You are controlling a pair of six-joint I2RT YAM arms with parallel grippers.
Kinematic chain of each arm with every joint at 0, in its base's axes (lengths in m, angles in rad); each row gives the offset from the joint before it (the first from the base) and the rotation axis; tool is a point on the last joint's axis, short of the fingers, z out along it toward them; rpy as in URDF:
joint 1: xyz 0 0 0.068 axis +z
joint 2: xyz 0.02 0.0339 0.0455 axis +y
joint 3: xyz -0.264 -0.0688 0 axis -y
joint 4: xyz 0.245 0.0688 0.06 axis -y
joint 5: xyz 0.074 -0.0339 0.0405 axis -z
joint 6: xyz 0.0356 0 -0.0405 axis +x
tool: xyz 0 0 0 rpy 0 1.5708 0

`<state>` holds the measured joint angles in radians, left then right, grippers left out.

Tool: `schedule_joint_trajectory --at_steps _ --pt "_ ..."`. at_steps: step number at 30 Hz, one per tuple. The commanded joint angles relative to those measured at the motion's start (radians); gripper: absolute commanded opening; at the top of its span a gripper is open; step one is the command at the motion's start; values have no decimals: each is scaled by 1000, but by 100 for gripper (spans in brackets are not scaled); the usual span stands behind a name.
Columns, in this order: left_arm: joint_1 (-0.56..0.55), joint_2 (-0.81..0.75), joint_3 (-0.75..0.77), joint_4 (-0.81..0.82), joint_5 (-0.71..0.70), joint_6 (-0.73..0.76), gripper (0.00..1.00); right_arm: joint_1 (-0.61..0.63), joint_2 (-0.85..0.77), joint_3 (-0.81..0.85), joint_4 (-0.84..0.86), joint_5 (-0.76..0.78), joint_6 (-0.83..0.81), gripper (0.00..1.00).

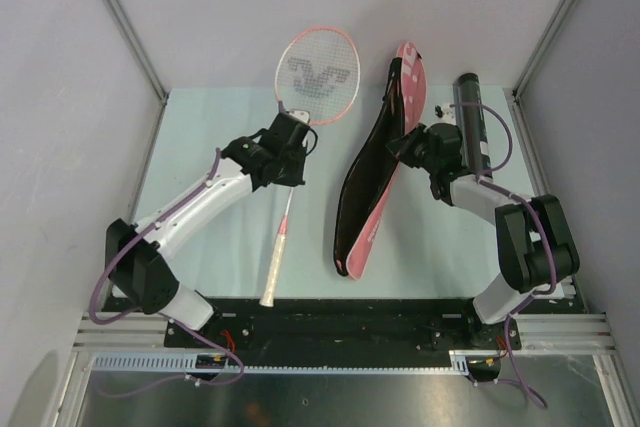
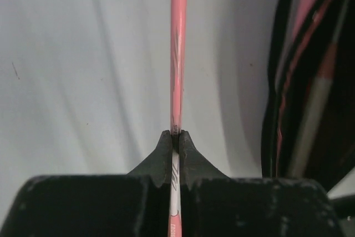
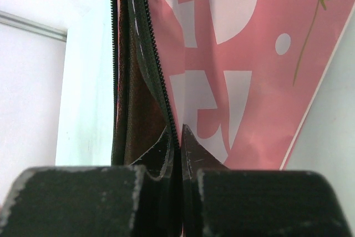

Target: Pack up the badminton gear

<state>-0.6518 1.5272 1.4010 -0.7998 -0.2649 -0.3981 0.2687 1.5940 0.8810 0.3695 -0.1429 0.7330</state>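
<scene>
Racket [image 1: 315,75] is held up above the left half of the counter [image 1: 200,127], with its head at the far edge and its white handle pointing at the near edge. Whether the head touches the back wall cannot be told. Left gripper [image 2: 175,139]: fingers pinched tight on the pink shaft, no gap visible. The top view hides this grip under the wrist.

Bag [image 1: 365,187] runs from the far edge toward the near edge at mid-counter, with its zip gaping and dark lining showing. Right gripper [image 3: 180,137]: tips nearly together on the bag's zipper edge, and the black fold between them is hard to separate from the fingers. The left wrist view shows a pale-and-pink shaft [image 2: 317,95] inside the bag opening, both ends cut off.

Black tube [image 1: 471,127] lies near the far right corner, its near end hidden behind the right arm.
</scene>
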Motion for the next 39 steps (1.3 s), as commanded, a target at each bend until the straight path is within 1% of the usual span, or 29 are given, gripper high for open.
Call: schedule_joint_trajectory --at_steps 1,2,4,5,6,7,9,11,12,15,16,17,18,19,20,21,22,24,25,26,28,29,31,32,36,39 --pt "20 -117 44 -26 142 137 1 -14 43 81 111 -27 -24 0" --pt "20 -128 44 -24 291 162 0 -20 52 85 114 -43 -32 0" --pt "20 -150 46 -16 437 183 0 -29 58 88 135 -95 -58 0" --pt "21 -156 50 -12 549 198 0 -34 60 90 143 -109 -64 0" --pt "23 -156 53 -12 616 211 0 -40 60 88 164 -122 -73 0" --pt "24 -151 56 -9 665 222 0 -42 61 88 177 -150 -83 0" --pt "29 -145 65 -7 717 246 1 -45 61 90 198 -158 -81 0" --pt "32 -134 70 -6 705 243 0 -51 52 88 192 -135 -72 0" --pt "32 -134 70 -9 628 234 0 -51 41 88 178 -124 -69 0" --pt "31 -136 61 -3 506 205 0 -54 31 88 154 -100 -63 0" --pt "24 -134 61 -1 390 187 0 -56 21 90 140 -68 -64 0" --pt "2 -130 62 -2 315 174 0 -54 17 88 129 -49 -54 0" --pt "-21 -130 61 -4 206 167 0 -54 11 90 96 -23 -43 0" --pt "-47 -127 59 -12 46 154 0 -54 3 90 82 21 -34 0" --pt "-78 -124 55 -15 -8 148 0 -52 0 90 69 41 -26 0" --pt "-86 -116 55 -21 -46 136 0 -52 -2 90 60 69 -8 0" --pt "-97 -110 53 -29 -115 125 0 -52 0 92 60 83 -1 0" --pt "-149 -78 50 -44 -222 134 0 -49 3 101 30 129 35 0" --pt "-172 -65 55 -52 -335 145 0 -48 10 119 10 143 49 0" --pt "-215 -47 55 -56 -376 150 0 -48 15 127 -7 143 57 0" --pt "-262 -6 55 -64 -475 162 0 -45 23 150 -26 196 85 0" --pt "-272 10 58 -68 -566 165 0 -45 27 156 -43 209 92 0" --pt "-279 56 70 -87 -640 176 1 -42 27 168 -47 229 114 0" --pt "-290 66 72 -87 -708 183 0 -42 27 176 -38 230 115 0" --pt "-313 114 79 -84 -810 208 1 -33 38 211 -61 273 118 0" --pt "-328 140 75 -84 -852 226 0 -25 40 230 -64 301 123 0"
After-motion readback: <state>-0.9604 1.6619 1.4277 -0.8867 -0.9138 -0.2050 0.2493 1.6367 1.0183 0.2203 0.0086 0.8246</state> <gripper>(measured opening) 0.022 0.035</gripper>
